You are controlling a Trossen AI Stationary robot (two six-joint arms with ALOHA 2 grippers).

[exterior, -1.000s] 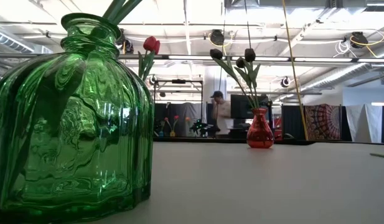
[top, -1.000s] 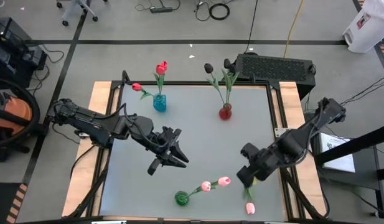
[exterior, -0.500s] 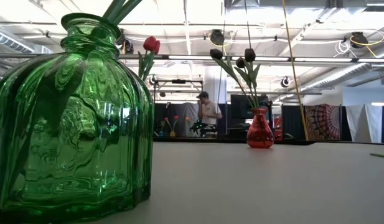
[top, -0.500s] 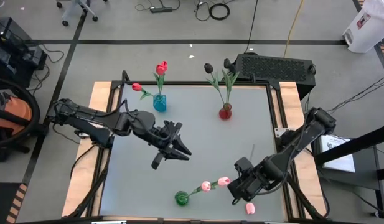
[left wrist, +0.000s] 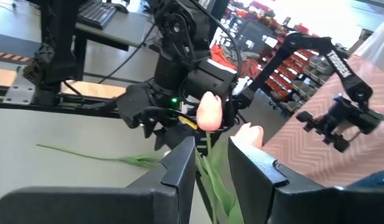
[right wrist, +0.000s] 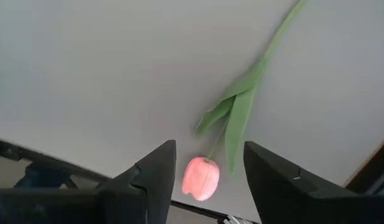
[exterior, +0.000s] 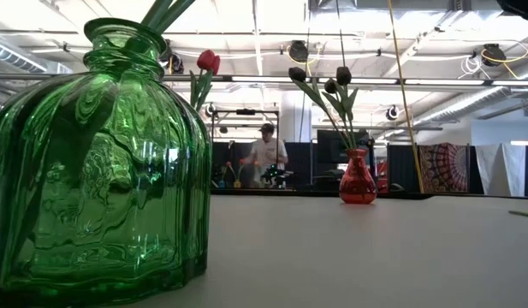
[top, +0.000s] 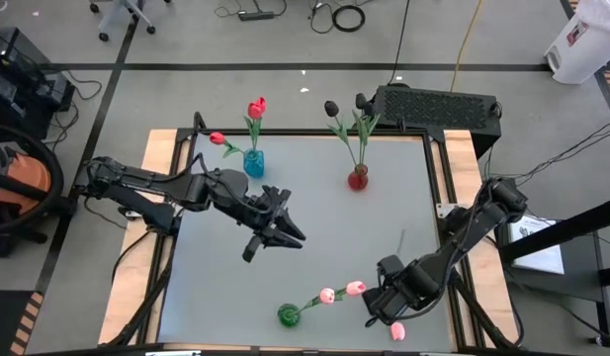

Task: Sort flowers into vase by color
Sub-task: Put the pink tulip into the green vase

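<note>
A pink tulip [right wrist: 201, 177] lies flat on the table near the front right corner, head [top: 396, 331] toward the near edge, its stem [right wrist: 276, 37] running toward the far side. My right gripper [top: 382, 309] hangs open just above it, pointing down, with a finger on either side of the head and touching nothing. A green vase [top: 288, 314] at the near edge holds two pink tulips [top: 341, 292]. My left gripper [top: 277, 233] hovers open over the table's middle, pointing level toward those tulips [left wrist: 210, 112].
A blue vase [top: 253, 163] with two red tulips [top: 256, 107] stands at the far left. A red vase [top: 357, 178] with black tulips [top: 331, 107] stands at the far middle. The green vase [exterior: 101, 162] fills the low view's left. A person moves in the room behind.
My right gripper has come down and toward the near edge, rolling about its own axis, and now stands over the lying pink tulip. My left gripper has swung a little toward the far edge. Neither has opened or shut, and no flower has moved.
</note>
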